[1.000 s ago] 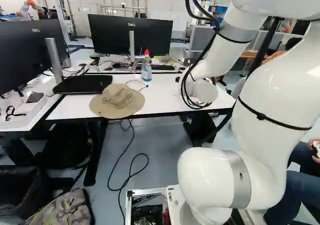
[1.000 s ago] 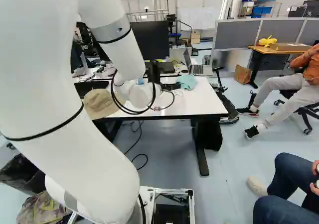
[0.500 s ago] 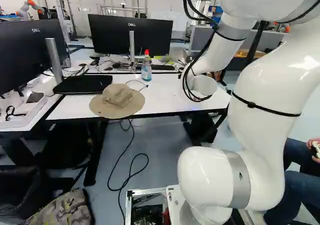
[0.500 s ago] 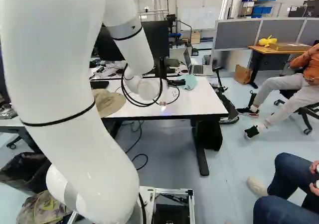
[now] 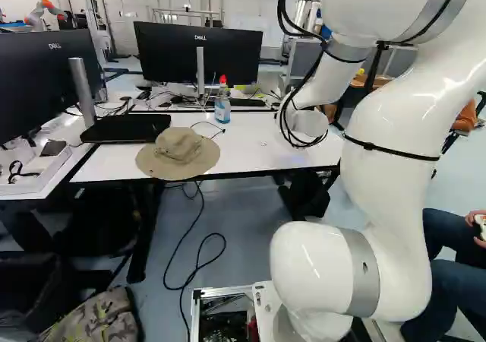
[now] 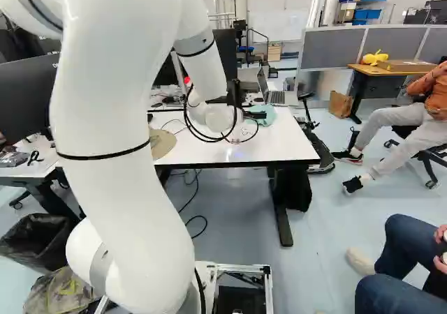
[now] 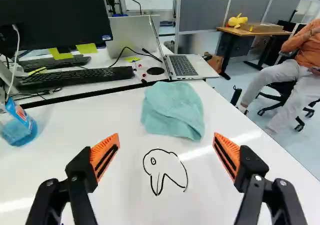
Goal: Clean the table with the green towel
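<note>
Reaching the green towel [image 7: 172, 110] appears the step in hand: it lies bunched on the worktop [image 7: 110, 117], ahead of the widely parted tool [image 7: 166, 140]. Centre over it, descend steadily, then pinch deeply.

Here, a white table [image 7: 100, 115] is seen, and on it a crumpled green towel [image 7: 172, 110] is laid near the far edge. Just on the near side of the towel, a black line drawing [image 7: 164, 175] is marked right on the tabletop. Over to the left, well apart from the towel, a bottle of blue liquid [image 5: 222, 108] is stood upright. Farther left of the towel, a tan hat [image 5: 178, 152] is set by the near edge, and beyond it a flat black object [image 5: 125, 128] is placed.
</note>
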You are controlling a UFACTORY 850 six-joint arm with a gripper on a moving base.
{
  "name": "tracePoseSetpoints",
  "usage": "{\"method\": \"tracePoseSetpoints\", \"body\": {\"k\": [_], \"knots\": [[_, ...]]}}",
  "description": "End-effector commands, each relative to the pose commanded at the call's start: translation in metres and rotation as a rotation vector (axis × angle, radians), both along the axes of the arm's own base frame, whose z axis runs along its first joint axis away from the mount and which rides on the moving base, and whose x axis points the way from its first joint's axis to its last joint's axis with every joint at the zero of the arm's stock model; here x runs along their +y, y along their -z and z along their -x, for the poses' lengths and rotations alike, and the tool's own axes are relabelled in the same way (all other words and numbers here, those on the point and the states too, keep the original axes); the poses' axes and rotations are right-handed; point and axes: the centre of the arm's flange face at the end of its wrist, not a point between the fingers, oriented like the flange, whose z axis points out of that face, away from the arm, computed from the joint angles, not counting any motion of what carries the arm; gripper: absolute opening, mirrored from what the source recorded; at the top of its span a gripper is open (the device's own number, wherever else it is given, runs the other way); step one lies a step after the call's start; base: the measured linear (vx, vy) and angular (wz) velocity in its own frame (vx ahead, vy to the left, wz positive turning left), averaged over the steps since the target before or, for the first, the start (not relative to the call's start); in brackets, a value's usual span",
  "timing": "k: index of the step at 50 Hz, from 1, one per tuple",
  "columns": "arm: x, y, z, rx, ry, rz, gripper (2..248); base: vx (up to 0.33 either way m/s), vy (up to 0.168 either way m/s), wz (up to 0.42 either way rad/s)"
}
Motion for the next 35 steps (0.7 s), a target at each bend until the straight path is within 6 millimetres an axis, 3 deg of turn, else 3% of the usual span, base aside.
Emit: {"method": "tracePoseSetpoints", "body": {"k": [35], "knots": [[-0.041,0.012,-0.062,0.018,0.037,-0.006,247,0.000,0.000,0.000]]}}
